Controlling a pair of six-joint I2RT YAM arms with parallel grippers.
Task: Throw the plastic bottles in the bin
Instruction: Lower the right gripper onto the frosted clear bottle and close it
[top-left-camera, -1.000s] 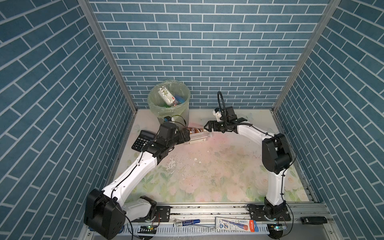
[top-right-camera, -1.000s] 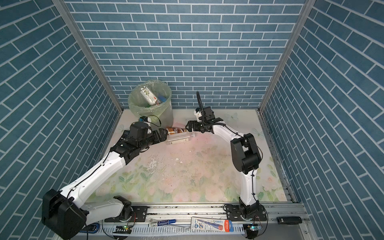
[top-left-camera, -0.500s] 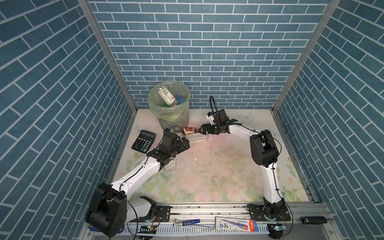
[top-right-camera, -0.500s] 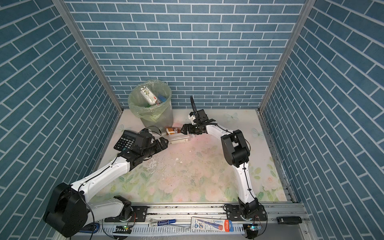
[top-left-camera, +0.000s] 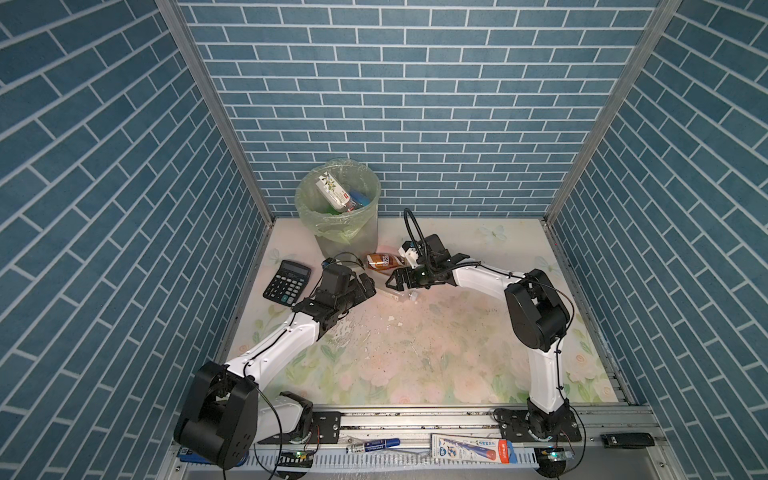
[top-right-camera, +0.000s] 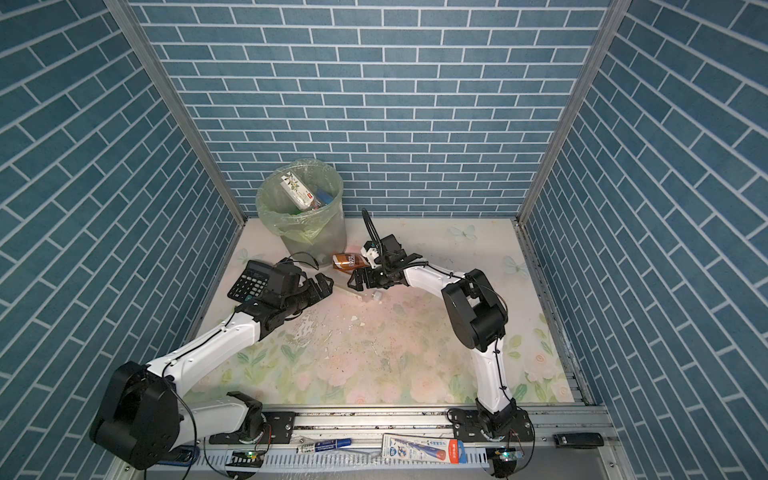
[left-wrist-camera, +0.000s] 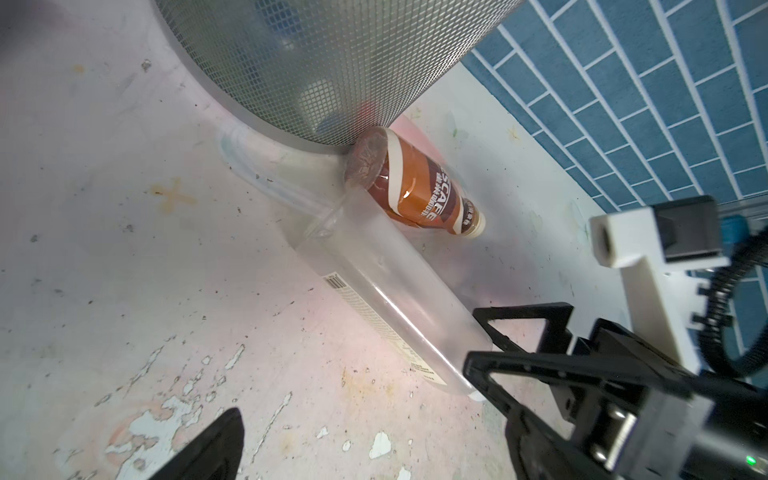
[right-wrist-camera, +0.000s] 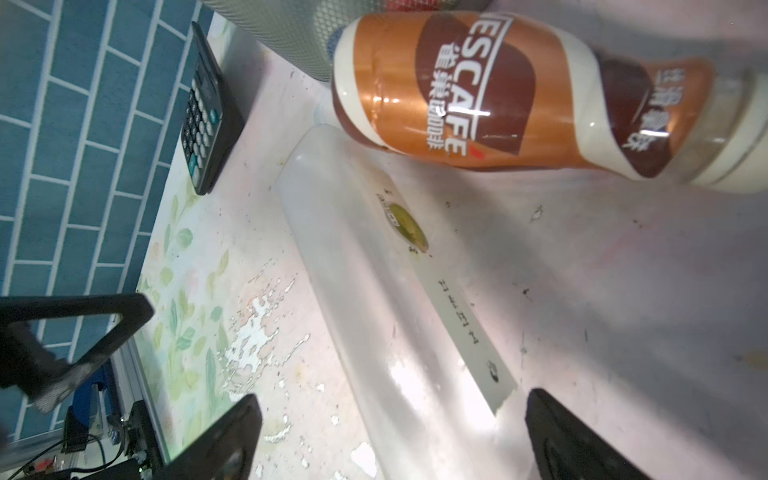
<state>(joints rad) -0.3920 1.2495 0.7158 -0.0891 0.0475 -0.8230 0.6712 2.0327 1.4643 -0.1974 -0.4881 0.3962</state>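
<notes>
My left gripper (top-left-camera: 368, 287) has drawn back from the bin (top-left-camera: 353, 243), uncovering the calculator (top-left-camera: 287, 282). My right gripper (top-left-camera: 392, 283) has sunk lower.

In both top views both grippers stand wide and empty, facing each other over the clear bottle (top-left-camera: 394, 294). The brown bottle (top-left-camera: 384, 262) lies beside the bin, which holds other bottles (top-left-camera: 332, 191).

In my left wrist view, the clear bottle's (left-wrist-camera: 386, 299) base touches the brown bottle (left-wrist-camera: 415, 187) at the bin's foot.

In my right wrist view, the clear bottle (right-wrist-camera: 374, 311) runs between my spread fingers (right-wrist-camera: 220, 444).

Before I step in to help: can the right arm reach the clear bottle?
Probably yes: the right gripper has its jaws open astride the clear bottle near its cap; the brown bottle lies at the far end.
</notes>
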